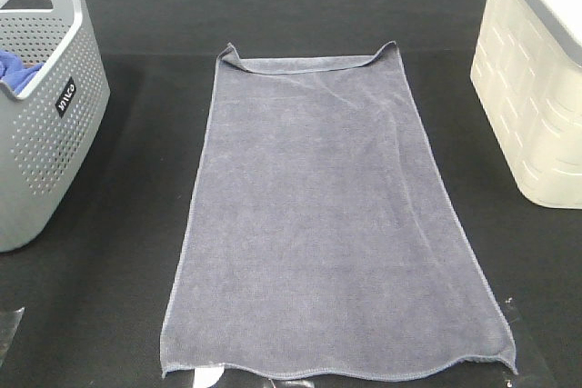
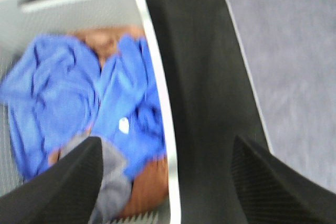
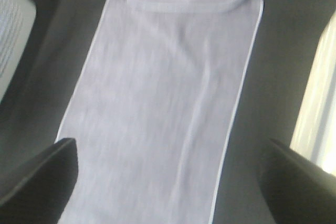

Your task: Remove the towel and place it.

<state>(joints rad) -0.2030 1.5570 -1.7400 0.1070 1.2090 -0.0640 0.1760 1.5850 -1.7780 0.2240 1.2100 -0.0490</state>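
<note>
The greyish-purple towel lies spread flat on the black table. Its far edge is folded over a little and its near edge reaches the table's front. Neither arm shows in the exterior high view. My left gripper is open and empty, hovering over the rim of the grey basket; the towel's edge lies off to one side. My right gripper is open and empty, above the towel, which looks pale in this blurred view.
The grey perforated basket stands at the left of the table and holds a bright blue cloth and a brown cloth. A cream lidded bin stands at the right.
</note>
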